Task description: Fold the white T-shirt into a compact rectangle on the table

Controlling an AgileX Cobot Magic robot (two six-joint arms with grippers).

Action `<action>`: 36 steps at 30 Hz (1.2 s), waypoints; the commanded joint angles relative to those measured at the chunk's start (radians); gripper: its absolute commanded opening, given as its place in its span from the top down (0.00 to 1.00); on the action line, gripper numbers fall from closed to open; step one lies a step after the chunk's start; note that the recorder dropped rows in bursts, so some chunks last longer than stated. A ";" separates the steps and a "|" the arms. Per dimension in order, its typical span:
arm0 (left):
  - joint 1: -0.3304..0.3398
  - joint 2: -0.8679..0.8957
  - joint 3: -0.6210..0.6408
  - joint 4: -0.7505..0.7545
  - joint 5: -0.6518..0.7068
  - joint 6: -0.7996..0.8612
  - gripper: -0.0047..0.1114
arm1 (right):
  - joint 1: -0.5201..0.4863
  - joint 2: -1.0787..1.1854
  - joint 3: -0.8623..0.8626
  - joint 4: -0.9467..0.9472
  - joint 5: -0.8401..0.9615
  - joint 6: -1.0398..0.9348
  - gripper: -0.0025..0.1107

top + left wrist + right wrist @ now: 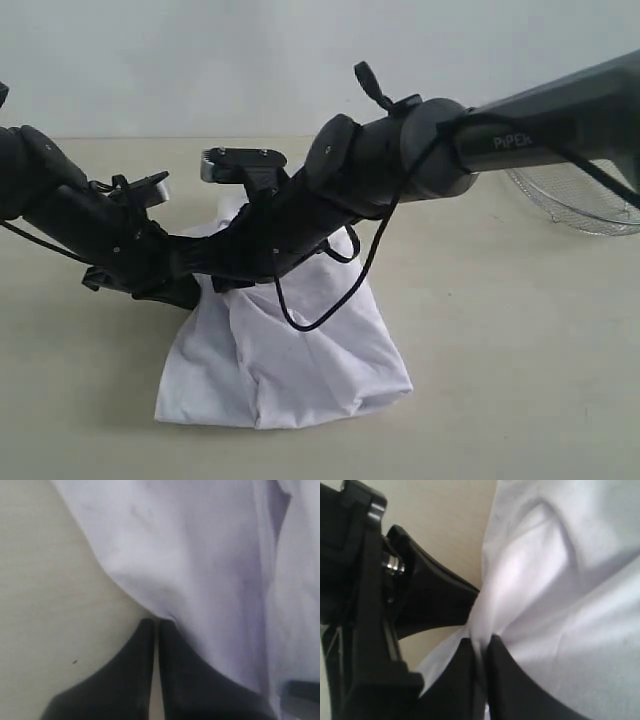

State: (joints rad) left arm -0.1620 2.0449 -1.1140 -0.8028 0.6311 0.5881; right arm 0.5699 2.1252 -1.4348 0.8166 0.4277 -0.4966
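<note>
The white T-shirt [300,360] lies bunched on the table [520,350], plain side showing; its lettering and neck tag are hidden. Both arms meet over its upper left part. My left gripper [195,290] is shut, with the cloth's edge drawn to a point at its tips [156,622]. My right gripper [228,282] reaches across the middle and is shut on a raised fold of the shirt [481,640]. In the right wrist view, a finger [435,600] of the left gripper touches the same gathered cloth [570,605]. The two grippers are almost touching.
A round wire-mesh basket [580,200] stands at the far right of the table, partly behind the right arm. A black cable [330,300] hangs from the right arm over the shirt. Bare table [50,580] shows beside the cloth.
</note>
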 commanded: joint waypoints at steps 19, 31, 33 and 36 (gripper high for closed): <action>0.006 -0.006 0.005 0.000 0.005 0.021 0.92 | 0.021 -0.012 -0.033 0.120 0.048 -0.038 0.69; 0.110 -0.166 0.005 0.047 0.038 -0.006 0.92 | 0.021 -0.056 -0.033 0.023 0.069 -0.002 0.56; 0.128 -0.196 0.005 0.075 0.041 -0.025 0.92 | 0.021 -0.063 -0.033 -0.043 0.077 0.039 0.56; 0.164 -0.286 0.005 0.080 0.058 -0.043 0.92 | 0.021 -0.079 -0.035 -0.024 0.071 0.081 0.56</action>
State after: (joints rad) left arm -0.0109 1.8080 -1.1102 -0.7276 0.6718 0.5597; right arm 0.5887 2.0705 -1.4636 0.7834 0.4952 -0.4375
